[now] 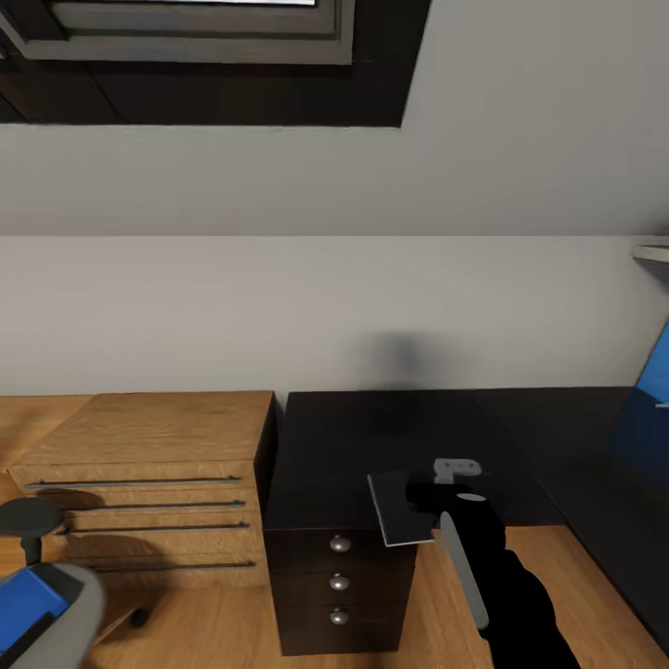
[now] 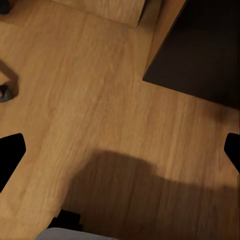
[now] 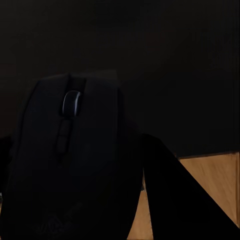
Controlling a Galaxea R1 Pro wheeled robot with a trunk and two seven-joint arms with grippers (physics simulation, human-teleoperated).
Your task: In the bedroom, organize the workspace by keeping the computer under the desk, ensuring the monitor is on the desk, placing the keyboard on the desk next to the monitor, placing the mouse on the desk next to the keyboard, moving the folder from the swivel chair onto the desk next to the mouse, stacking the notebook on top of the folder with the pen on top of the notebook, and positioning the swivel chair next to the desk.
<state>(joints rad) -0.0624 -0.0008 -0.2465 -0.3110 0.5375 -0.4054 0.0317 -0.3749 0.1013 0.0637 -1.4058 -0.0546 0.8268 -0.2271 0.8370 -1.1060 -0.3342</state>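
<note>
The dark mouse [image 3: 70,160] sits between the fingers of my right gripper [image 3: 77,150], which is shut on it. In the head view that gripper [image 1: 429,492] is over the front edge of the glossy black desk [image 1: 557,446]. Whether the mouse touches the desktop I cannot tell. A thin grey rectangle, the notebook [image 1: 398,511] by its look, juts over that edge right beside the gripper. At the lower left, the blue folder [image 1: 28,595] lies on the grey swivel chair [image 1: 70,632]. My left gripper [image 2: 121,150] hangs open over the wood floor.
Black drawers [image 1: 339,585] with three round knobs stand under the desk's left end, and low oak drawers [image 1: 149,483] are just left of them. A blue panel [image 1: 656,372] shows at the right edge. The left wrist view has the black drawers' corner [image 2: 200,50] and a chair foot [image 2: 5,92].
</note>
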